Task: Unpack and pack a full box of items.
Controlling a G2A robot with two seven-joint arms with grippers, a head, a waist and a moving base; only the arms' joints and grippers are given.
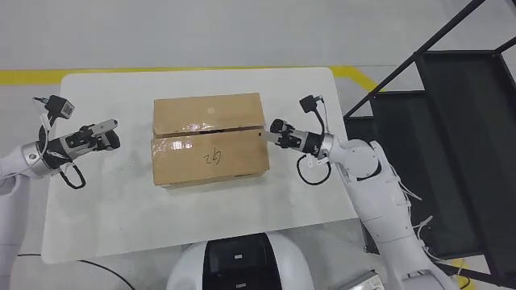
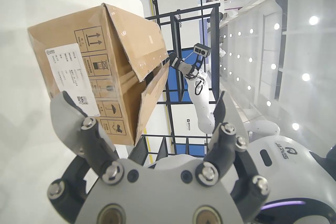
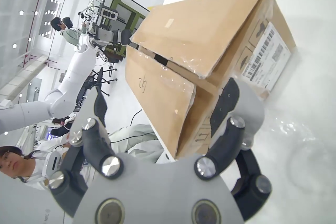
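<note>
A brown cardboard box (image 1: 210,139) stands in the middle of the white table (image 1: 113,209). Its two top flaps meet at a seam with torn clear tape, and their ends are slightly lifted. A marking is handwritten on the near flap (image 3: 157,93). My right gripper (image 1: 268,132) is open at the box's right end, level with the seam; the box (image 3: 199,33) lies just beyond its fingers (image 3: 231,99). My left gripper (image 1: 110,135) is open, off the box's left end with a gap. The labelled end (image 2: 71,72) faces its fingers (image 2: 65,107).
A black metal stair frame (image 1: 451,129) stands off the table's right side. A yellow line (image 1: 32,75) runs along the floor behind the table. Bare tabletop lies in front of the box and to its left.
</note>
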